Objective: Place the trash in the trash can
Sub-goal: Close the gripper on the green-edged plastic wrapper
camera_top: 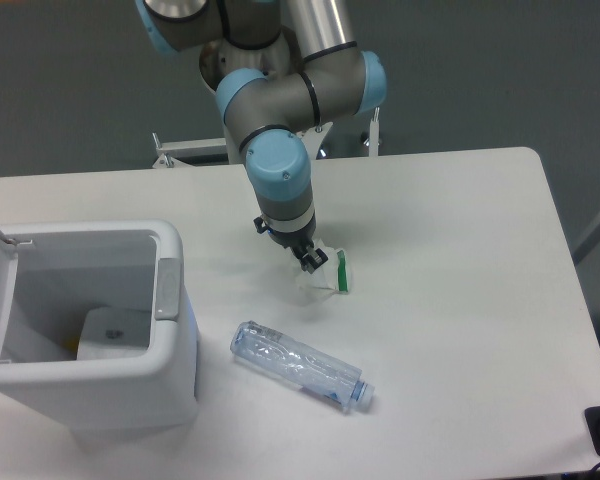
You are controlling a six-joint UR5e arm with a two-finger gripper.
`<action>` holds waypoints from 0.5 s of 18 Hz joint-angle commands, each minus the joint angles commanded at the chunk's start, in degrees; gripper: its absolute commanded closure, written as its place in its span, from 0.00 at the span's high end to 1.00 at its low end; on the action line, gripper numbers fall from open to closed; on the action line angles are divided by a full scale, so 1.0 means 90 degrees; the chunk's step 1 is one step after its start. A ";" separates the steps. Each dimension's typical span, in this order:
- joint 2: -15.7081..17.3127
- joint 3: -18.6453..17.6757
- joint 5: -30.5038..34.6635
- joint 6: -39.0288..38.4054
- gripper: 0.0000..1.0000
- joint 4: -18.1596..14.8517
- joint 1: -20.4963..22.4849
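Our hand (311, 260) sits low on the small crumpled white wrapper with a green edge (327, 277), grip unclear, the clear crinkled plastic bottle (298, 366) below it, the boxy white plastic bin (90, 330) far left.

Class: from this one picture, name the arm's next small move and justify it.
Probably close the jaws on the wrapper and lift: the gripper sits right at its edge, the bottle lies apart, and the trash can stands open.
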 joint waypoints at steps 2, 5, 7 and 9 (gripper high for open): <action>0.0029 0.0010 0.0000 -0.0010 0.00 0.0000 0.0010; 0.0068 0.0010 0.0000 -0.0010 0.00 -0.0020 0.0039; 0.0127 0.0058 0.0000 0.0000 0.00 -0.0058 0.0059; 0.0321 0.0282 -0.0087 -0.0029 0.00 -0.0195 0.0165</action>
